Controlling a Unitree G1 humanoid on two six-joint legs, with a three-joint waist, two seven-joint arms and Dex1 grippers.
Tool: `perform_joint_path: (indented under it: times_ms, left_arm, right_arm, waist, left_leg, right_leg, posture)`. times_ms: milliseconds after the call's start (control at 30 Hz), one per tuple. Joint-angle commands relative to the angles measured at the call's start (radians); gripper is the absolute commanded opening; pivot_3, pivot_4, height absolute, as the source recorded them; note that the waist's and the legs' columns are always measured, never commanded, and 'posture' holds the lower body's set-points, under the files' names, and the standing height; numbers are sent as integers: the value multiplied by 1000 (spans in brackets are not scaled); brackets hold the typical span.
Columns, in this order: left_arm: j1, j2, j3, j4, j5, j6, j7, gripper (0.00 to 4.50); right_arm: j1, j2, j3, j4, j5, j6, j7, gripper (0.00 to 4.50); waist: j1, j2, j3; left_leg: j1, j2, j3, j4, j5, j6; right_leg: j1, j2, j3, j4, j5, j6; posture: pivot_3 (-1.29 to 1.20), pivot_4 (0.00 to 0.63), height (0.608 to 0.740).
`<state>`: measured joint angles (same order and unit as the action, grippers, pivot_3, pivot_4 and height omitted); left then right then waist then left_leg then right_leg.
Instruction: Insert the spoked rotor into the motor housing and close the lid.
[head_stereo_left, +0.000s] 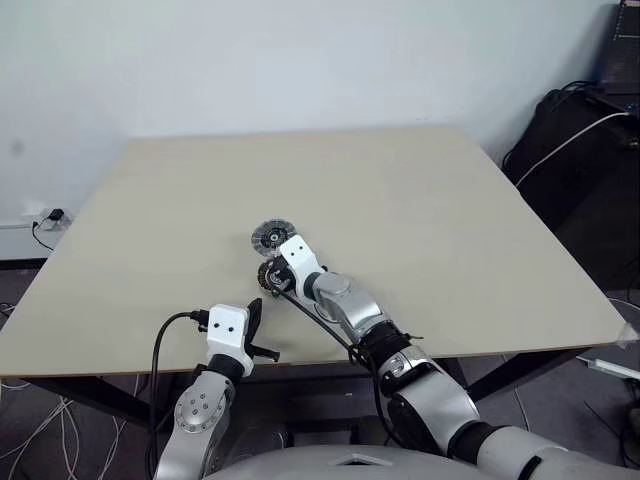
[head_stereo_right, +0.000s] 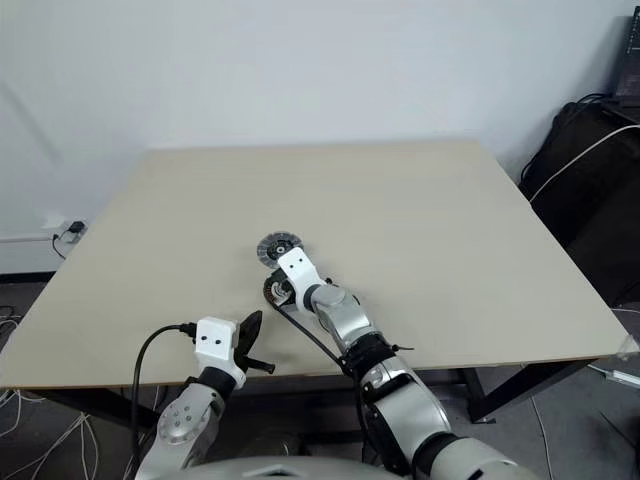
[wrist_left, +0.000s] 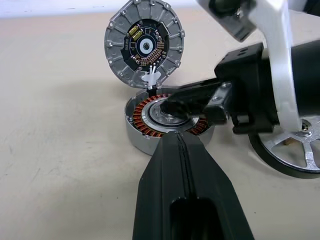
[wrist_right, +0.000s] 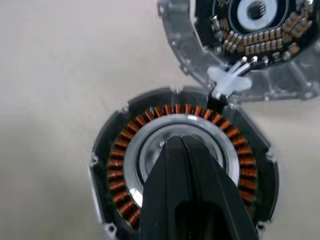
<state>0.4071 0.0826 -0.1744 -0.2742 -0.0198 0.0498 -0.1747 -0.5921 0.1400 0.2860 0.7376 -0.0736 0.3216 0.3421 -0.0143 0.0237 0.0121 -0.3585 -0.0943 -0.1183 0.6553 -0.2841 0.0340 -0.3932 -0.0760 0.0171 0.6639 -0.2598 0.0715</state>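
A: Any brand, label or writing on these parts?

B: None I can read. The grey disc has small components round its hub, but no legible text.

A: Then go left to right.

B: The left gripper (head_stereo_left: 262, 330) hovers at the table's (head_stereo_left: 480, 230) near edge, forearm low, pointing forward and a little down. Its black fingers (wrist_left: 185, 200) are pressed together with nothing between them.

A: And ahead of it?

B: The copper-wound motor housing (wrist_right: 182, 170) lies flat on the table. Touching its far side is the lid, the grey radially-lined disc with a dark hub; the two are joined by pale wires.

A: The right arm?

B: It reaches forward and leftward across the table, angled downward. The right gripper (wrist_right: 182, 142) has its jaws closed together, empty, tips over the housing's silvery centre; contact is unclear.

A: Further right?

B: In the left wrist view, a silvery spoked wheel with a dark rim (wrist_left: 290, 152) lies beside the housing, partly behind the right gripper.
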Motion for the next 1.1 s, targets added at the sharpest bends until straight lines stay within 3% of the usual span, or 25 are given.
perform_joint_path:
  times_ms: [33,433,867,1100]
  left_arm:
    - [1,-1,3,-19,-1,-23,6,0]
    - [0,-5,-4,-15,-3,-17,3,0]
    - [12,-6,-4,-25,-2,-16,9,0]
    - [7,-8,-8,-18,-4,-16,6,0]
  right_arm:
    - [-44,28,27,47,-33,13,-6,31]
    - [-25,36,-26,-116,40,-40,12,31]
    - [16,16,84,-24,-38,0,42,31]
    - [35,-1,43,-195,6,67,77,31]
  waist:
    - [-1,0,0]
    - [-4,0,0]
    - [-4,0,-1]
    - [-4,0,0]
  left_leg:
    - [0,0,0,0,0,0]
    - [1,0,-1,-1,0,0]
    - [1,0,-1,-2,0,0]
    - [1,0,-2,-2,1,-1]
  right_leg:
    - [0,0,0,0,0,0]
    - [0,1,0,0,0,-1]
    - [0,1,1,0,0,-1]
    - [0,2,1,0,0,-1]
  posture:
    - [0,0,740]
    - [0,0,740]
    - [0,0,740]
    - [0,0,740]
